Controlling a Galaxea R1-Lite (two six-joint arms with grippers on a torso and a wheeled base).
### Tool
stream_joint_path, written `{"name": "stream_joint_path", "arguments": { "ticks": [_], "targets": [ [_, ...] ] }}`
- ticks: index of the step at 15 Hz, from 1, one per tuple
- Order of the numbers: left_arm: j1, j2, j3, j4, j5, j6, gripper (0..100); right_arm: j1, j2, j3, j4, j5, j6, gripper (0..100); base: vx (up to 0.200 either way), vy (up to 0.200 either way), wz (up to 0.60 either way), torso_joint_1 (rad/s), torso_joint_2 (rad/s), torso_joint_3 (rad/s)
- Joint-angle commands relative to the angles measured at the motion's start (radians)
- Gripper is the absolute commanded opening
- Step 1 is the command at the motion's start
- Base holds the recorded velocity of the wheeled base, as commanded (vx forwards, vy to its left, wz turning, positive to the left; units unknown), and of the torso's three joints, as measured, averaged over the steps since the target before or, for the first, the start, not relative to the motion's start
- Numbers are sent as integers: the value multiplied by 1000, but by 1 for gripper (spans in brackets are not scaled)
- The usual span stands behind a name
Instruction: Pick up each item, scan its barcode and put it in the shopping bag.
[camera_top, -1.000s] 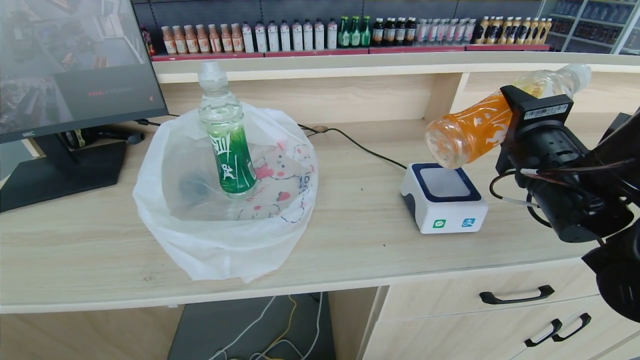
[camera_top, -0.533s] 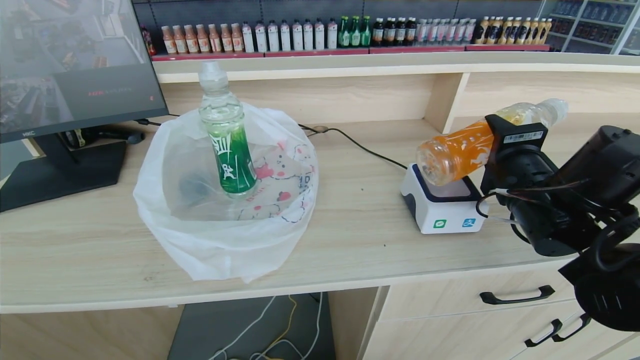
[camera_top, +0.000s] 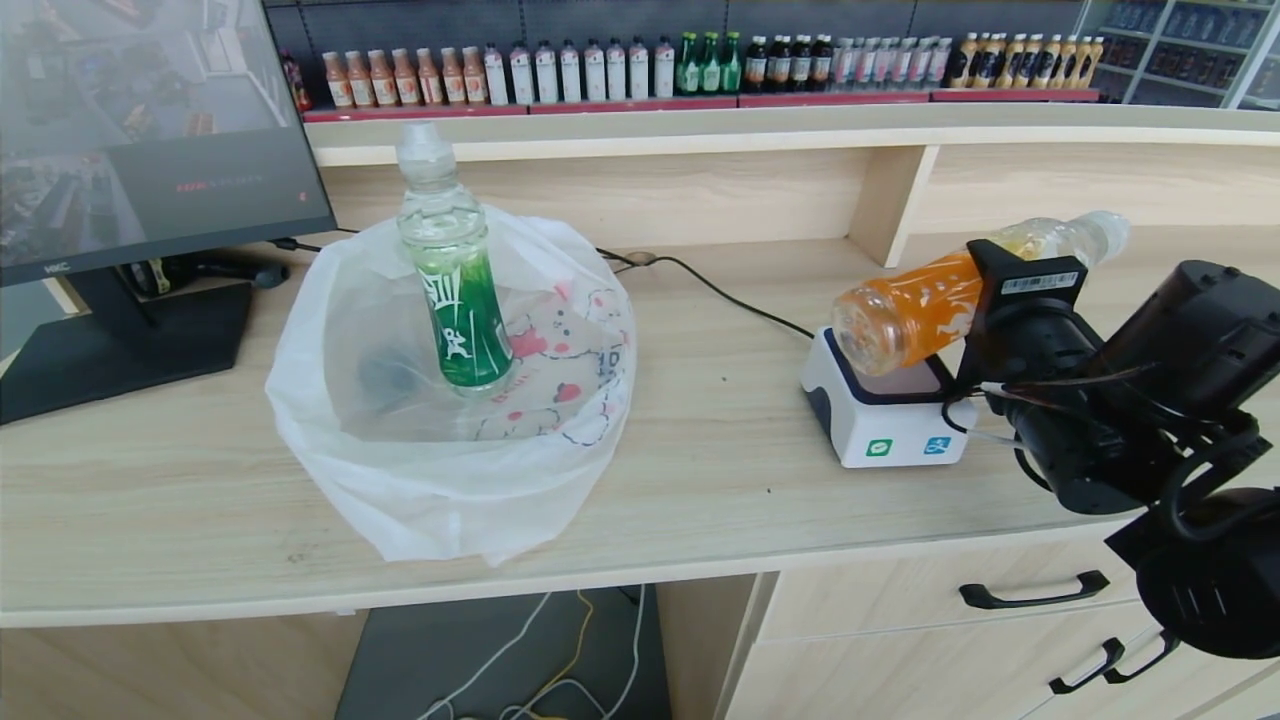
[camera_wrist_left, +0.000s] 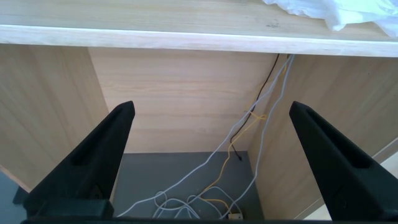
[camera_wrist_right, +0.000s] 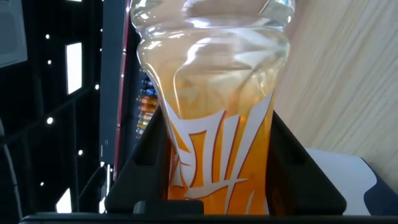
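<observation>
Over the window of the scanner (camera_top: 888, 432) we hold the orange bottle (camera_top: 905, 312) nearly on its side. Its base points toward the shopping bag (camera_top: 440, 490) and its cap away to the right, presumably so the label can face down into the glass for the barcode read. Our right gripper (camera_top: 1000, 290) pinches it around the upper body, just below the clear neck, with a finger pressed to each side of the label. We cannot tell whether the bottle rests on the scanner or hangs just above it. The barcode is hidden from us, so we judge the scan to be in hand rather than done.

Well to the left, the shopping bag sits with its mouth wide, ready to receive. A green bottle (camera_top: 455, 300) stands upright inside it, and a dark shape beside that bottle is too veiled by the plastic to name. Our left gripper (camera_wrist_left: 211, 109) hangs below the counter (camera_top: 720, 480) edge, fingers spread wide with nothing between them, apparently parked out of the way.
</observation>
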Motion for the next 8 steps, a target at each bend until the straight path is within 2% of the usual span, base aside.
{"name": "stream_joint_path", "arguments": {
  "ticks": [1,8],
  "targets": [
    [0,0,0,0,-1,0,100,0,8,-2,0,0,6,0,0,0,0,0,0,0],
    [0,0,0,0,-1,0,100,2,6,6,0,-22,21,0,0,0,0,0,0,0]
  ]
}}
